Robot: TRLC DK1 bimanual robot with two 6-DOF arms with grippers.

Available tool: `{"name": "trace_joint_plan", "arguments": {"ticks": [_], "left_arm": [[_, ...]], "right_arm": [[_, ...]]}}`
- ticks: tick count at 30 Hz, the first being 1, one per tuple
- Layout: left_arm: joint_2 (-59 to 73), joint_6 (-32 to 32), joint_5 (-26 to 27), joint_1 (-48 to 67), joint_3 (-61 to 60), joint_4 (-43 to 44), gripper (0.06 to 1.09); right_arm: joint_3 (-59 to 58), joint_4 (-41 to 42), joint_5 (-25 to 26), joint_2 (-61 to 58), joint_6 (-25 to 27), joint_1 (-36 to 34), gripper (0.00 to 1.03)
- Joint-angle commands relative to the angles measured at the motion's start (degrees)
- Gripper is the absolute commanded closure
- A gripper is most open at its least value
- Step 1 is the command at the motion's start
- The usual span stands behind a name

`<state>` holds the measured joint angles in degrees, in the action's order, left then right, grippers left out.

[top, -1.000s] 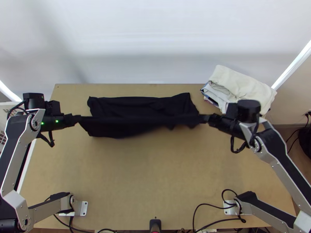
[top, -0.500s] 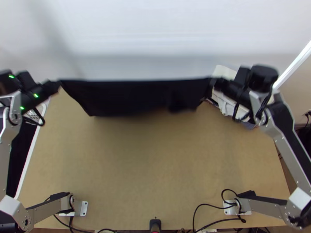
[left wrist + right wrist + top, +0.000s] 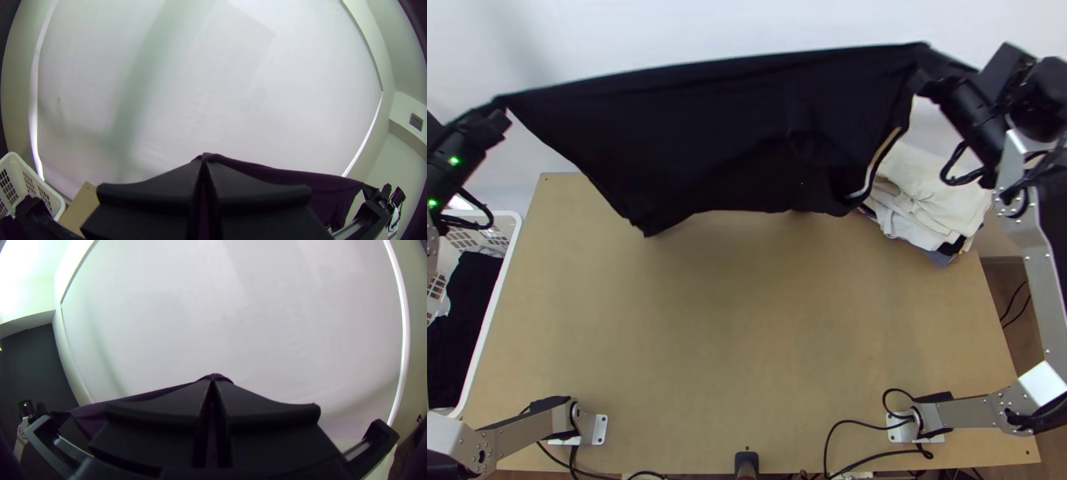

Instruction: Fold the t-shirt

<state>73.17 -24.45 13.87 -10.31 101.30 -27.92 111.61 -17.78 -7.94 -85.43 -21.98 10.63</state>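
Observation:
In the top view the black t-shirt [image 3: 723, 128] hangs stretched between both grippers, raised over the table's far part, its lower edge drooping. My left gripper [image 3: 503, 104] is shut on its left upper corner, and my right gripper [image 3: 927, 68] on the right upper corner, held higher up the picture. The left wrist view has the left gripper [image 3: 204, 166] pinching the cloth, with the t-shirt [image 3: 333, 191] running off toward the other arm. Cloth also bulges over the tips of the right gripper [image 3: 214, 384] in the right wrist view, where the t-shirt [image 3: 93, 415] extends to one side.
A stack of light folded cloths [image 3: 927, 196] lies at the table's far right. Beside the table's left edge stands a white basket [image 3: 499, 276] with dark cloth inside. The wooden table [image 3: 747, 320] lies bare in its middle and near part.
Both grippers have risen and moved up the picture and apart, carrying the t-shirt from low over the table into the air. Its cloth is now stretched wide, with its lower part hanging.

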Motion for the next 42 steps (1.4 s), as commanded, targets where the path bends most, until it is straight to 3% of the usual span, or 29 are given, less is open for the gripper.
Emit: {"name": "trace_joint_plan", "arguments": {"ticks": [1,7,17,24,28,32,38,42], "left_arm": [[-3.2,-0.9,-3.0,-1.4,3.6,1.2,1.05],[-7.7,-0.8,-3.1,-2.9,8.5,1.3,1.05],[-20.9,-1.0,-4.7,-3.5,9.0,-0.6,1.05],[-29.7,-0.1,-4.3,-3.4,-0.7,-5.8,1.05],[-33.5,-0.5,-4.0,-3.0,-9.1,-7.6,1.05],[-36.8,-1.5,-2.3,-2.8,-20.0,-8.4,1.05],[-40.2,-2.4,5.1,-0.9,-38.8,-12.0,1.05],[-40.5,0.0,6.2,0.6,-48.6,-11.8,1.05]], "right_arm": [[2.4,1.5,2.5,4.7,1.0,-2.8,1.00],[1.3,0.6,2.4,15.4,1.1,-3.8,1.00],[-4.7,-13.1,0.5,36.8,3.1,-2.9,1.00],[-4.6,-26.3,0.0,43.9,5.0,0.4,1.00],[-6.5,-29.7,0.0,44.6,5.0,2.1,1.00],[-17.4,-29.8,0.1,46.8,4.6,3.8,1.00],[-36.4,-28.7,-0.6,48.3,3.4,4.7,1.00],[-50.4,-22.8,-3.2,48.5,0.9,4.7,1.00]]}}
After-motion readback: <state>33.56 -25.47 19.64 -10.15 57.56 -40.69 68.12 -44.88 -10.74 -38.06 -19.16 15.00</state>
